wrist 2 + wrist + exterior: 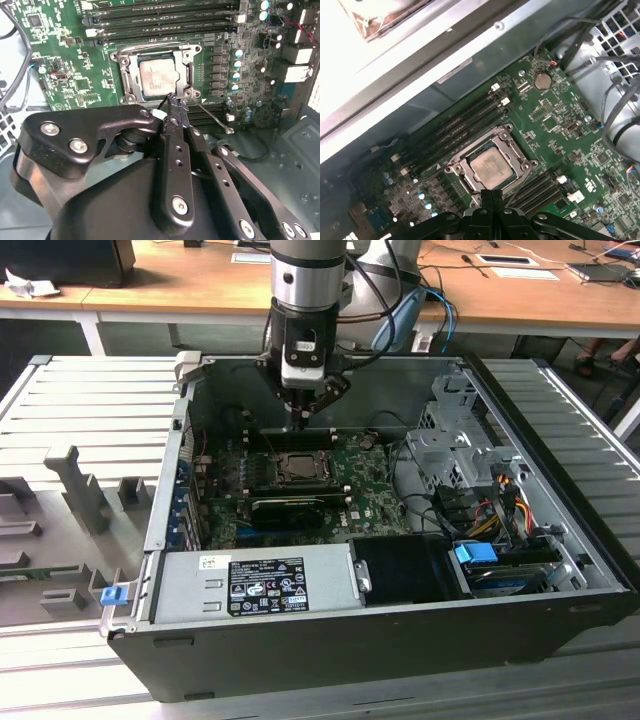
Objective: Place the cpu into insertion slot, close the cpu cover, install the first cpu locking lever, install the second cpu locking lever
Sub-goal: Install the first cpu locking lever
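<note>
I see the tool (175, 104) with its fingers drawn tight together, and I can make out nothing between them. Its tip sits at one corner of the insertion slot (123, 61), right at the edge of the cpu cover (189, 70). Just beyond the tip the cpu (159, 77) lies flat in the slot, with the cover down around it. A thin wire locking lever (214, 120) angles away from the slot beside the tip, above the green circuit board (75, 65).
</note>
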`<action>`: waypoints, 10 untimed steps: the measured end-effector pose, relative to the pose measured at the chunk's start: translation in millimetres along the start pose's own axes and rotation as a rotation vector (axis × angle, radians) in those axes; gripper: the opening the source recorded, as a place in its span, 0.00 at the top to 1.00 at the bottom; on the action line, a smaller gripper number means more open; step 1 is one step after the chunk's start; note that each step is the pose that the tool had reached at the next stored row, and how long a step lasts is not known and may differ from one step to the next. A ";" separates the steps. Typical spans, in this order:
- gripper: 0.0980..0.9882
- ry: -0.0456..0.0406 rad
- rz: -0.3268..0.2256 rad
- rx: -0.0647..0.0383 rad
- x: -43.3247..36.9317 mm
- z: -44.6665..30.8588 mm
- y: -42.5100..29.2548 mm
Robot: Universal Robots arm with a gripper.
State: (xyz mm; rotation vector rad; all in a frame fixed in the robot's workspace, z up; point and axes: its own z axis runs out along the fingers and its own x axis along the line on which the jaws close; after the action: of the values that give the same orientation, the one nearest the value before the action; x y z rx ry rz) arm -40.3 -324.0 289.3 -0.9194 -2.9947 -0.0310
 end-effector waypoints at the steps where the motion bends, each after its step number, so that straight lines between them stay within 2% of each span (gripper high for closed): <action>1: 0.99 0.0004 -0.022 0.000 0.0 0.0 0.0; 10: 0.99 0.0029 -0.175 0.003 0.4 0.0 -0.3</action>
State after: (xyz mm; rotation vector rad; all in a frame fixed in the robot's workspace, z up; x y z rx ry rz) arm -40.8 -324.0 289.4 -0.6544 -3.0618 -0.0296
